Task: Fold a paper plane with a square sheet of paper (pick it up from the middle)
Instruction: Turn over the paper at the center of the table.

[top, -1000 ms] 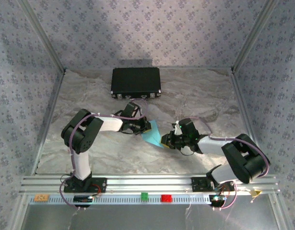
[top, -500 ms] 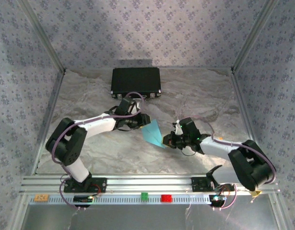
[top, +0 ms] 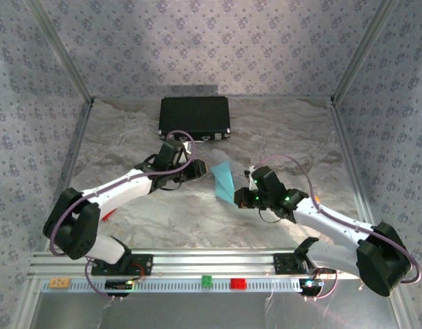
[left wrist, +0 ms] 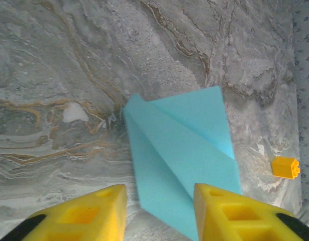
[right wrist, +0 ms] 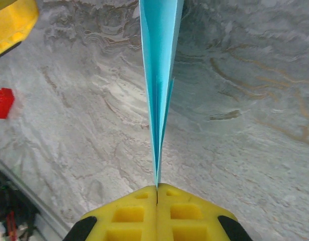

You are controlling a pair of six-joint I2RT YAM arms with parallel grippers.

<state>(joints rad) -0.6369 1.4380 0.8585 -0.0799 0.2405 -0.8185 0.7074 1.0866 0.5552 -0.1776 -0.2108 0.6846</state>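
The light-blue paper plane (top: 224, 179) is a folded, creased dart held off the table near the middle. My right gripper (top: 243, 197) is shut on its near end. In the right wrist view the plane (right wrist: 159, 75) runs edge-on straight away from the closed fingertips (right wrist: 157, 189). My left gripper (top: 198, 170) stands open just left of it. In the left wrist view the flat face of the plane (left wrist: 184, 150) lies ahead of the open gripper (left wrist: 160, 211), its lower part reaching down behind the right yellow finger (left wrist: 229, 213); contact is unclear.
A black rectangular case (top: 194, 118) sits at the back. A small red block (top: 106, 215) lies inside the bend of the left arm, also red block (right wrist: 3, 103). An orange block (left wrist: 285, 167) rests on the marble. Green (top: 206, 279) and red (top: 237, 282) blocks sit on the front rail.
The left arm has stretched out flatter and its gripper has drawn back slightly from the paper. The right gripper has carried the paper a little farther away, turning it narrower.
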